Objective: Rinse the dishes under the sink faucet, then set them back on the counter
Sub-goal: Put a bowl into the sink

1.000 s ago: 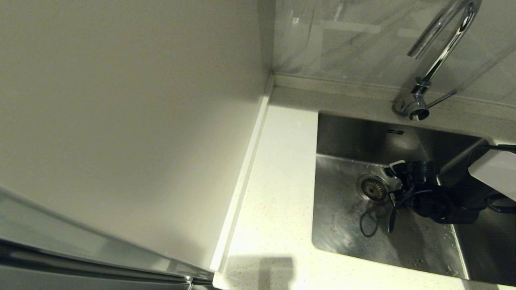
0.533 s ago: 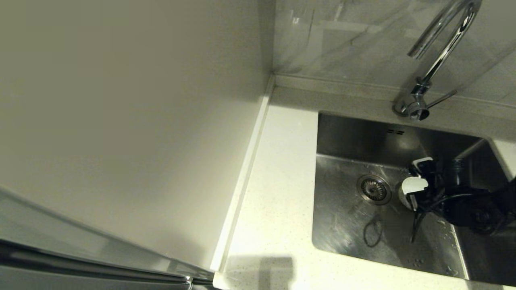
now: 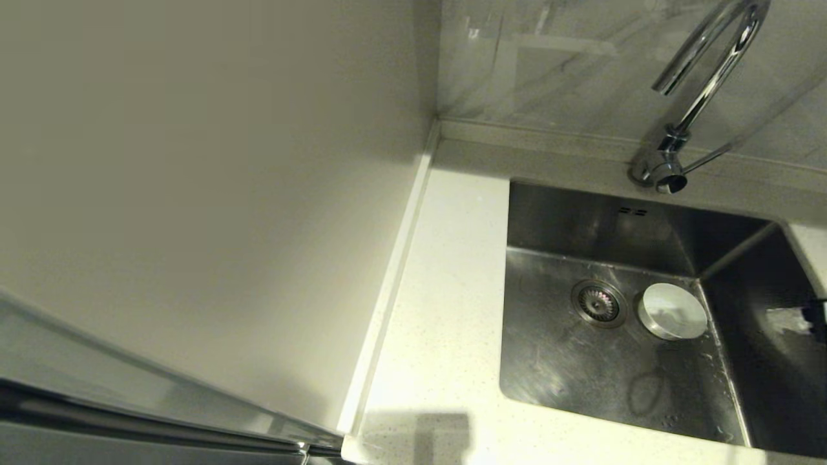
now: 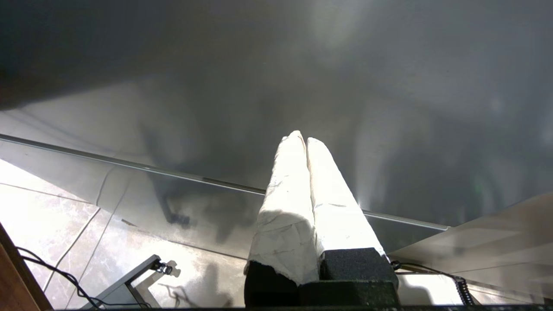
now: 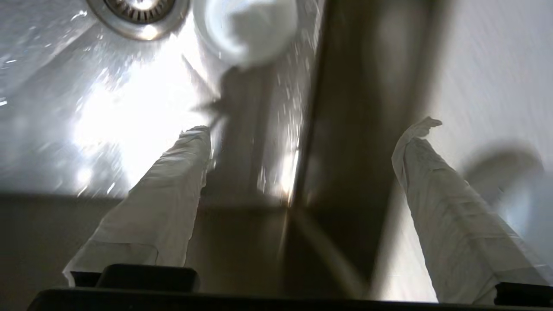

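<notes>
One whitish bowl [image 3: 672, 311] sits upright on the floor of the sink [image 3: 562, 361], just right of the drain strainer [image 3: 599, 303]. The right wrist view shows the same bowl [image 5: 250, 30] ahead of my right gripper [image 5: 309, 128]. That gripper is open and empty, over the sink's right wall and well clear of the bowl. In the head view only a pale fingertip and a dark bit of the right arm [image 3: 815, 313] show at the right edge. The faucet [image 3: 704, 84] stands behind the sink with no water running. My left gripper [image 4: 302, 138] is shut and empty, parked low, away from the sink. The other bowls are out of view.
White speckled counter [image 3: 446, 310] runs left of the sink and along its front edge. A cream wall panel [image 3: 207, 194] stands close on the left. More counter [image 5: 497, 65] lies to the right of the sink, with a blurred pale round shape [image 5: 518, 190] on it.
My right gripper let go of the bowl beside the drain and pulled back to the right, out of the sink. The bowl now lies uncovered.
</notes>
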Robot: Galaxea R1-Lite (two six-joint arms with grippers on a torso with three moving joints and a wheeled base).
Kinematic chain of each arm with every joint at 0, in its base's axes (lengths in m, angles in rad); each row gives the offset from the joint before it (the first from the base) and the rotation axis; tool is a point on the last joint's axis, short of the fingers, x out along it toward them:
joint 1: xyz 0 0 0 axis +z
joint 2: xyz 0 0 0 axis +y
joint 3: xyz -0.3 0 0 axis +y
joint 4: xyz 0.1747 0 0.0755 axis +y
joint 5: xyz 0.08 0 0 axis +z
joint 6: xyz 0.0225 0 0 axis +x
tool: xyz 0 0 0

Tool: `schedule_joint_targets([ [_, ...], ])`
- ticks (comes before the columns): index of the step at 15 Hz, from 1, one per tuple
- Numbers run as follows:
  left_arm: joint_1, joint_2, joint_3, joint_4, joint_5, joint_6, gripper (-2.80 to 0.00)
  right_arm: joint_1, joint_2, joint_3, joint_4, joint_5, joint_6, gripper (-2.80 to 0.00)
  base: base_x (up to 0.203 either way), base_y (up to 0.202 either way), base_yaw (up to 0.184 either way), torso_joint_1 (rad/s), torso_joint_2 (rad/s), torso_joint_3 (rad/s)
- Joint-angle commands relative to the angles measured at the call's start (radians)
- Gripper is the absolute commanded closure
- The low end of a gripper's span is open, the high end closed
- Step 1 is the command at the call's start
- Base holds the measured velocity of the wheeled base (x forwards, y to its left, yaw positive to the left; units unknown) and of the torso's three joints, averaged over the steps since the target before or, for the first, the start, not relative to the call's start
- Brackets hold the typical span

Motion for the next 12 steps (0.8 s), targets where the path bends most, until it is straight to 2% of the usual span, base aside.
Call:
schedule_joint_targets([
  [1,0.0,-0.003,0.0,0.0,0.0,-0.001,0.0,-0.17,-0.051,-0.104,0.194,0.131,-0.012,-2.8,0.0,0.0,0.0,0.0,0.0,0.0],
  [3,-0.001,-0.003,0.0,0.0,0.0,-0.001,0.0,-0.302,-0.016,-0.173,0.225,0.228,-0.046,-2.8,0.0,0.0,0.0,0.0,0.0,0.0],
  [5,-0.001,-0.003,0.0,0.0,0.001,-0.001,0.0,-0.382,0.061,-0.245,0.235,0.278,-0.06,-2.8,0.0,0.0,0.0,0.0,0.0,0.0],
  [12,-0.001,-0.003,0.0,0.0,0.001,-0.001,0.0,-0.54,0.268,-0.336,0.238,0.293,-0.068,-2.8,0.0,0.0,0.0,0.0,0.0,0.0],
])
